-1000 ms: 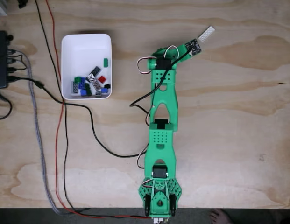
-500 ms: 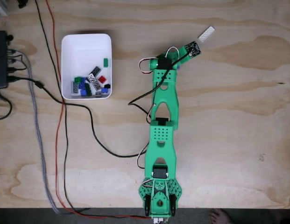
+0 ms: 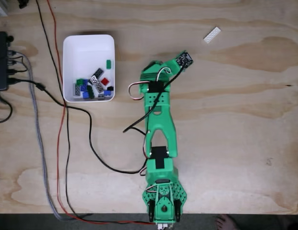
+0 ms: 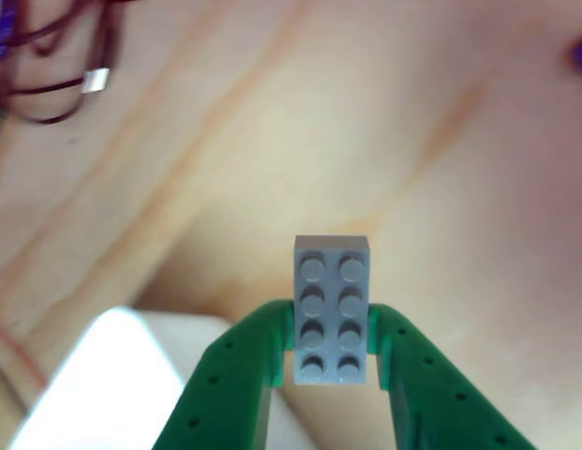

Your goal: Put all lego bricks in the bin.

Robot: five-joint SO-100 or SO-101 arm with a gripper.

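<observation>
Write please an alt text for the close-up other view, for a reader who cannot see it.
A green claw grips a grey two-by-four lego brick by its long sides, studs facing the camera, above a blurred wooden table. A corner of the white bin shows at lower left.

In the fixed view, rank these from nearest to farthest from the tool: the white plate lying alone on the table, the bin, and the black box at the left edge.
The tool sits under the arm's tip, near the small wrist board.
1. White plate: up and to the right, alone on the wood.
2. Bin: to the left, bricks piled in its lower end.
3. Black box: far left edge, with cables.
</observation>
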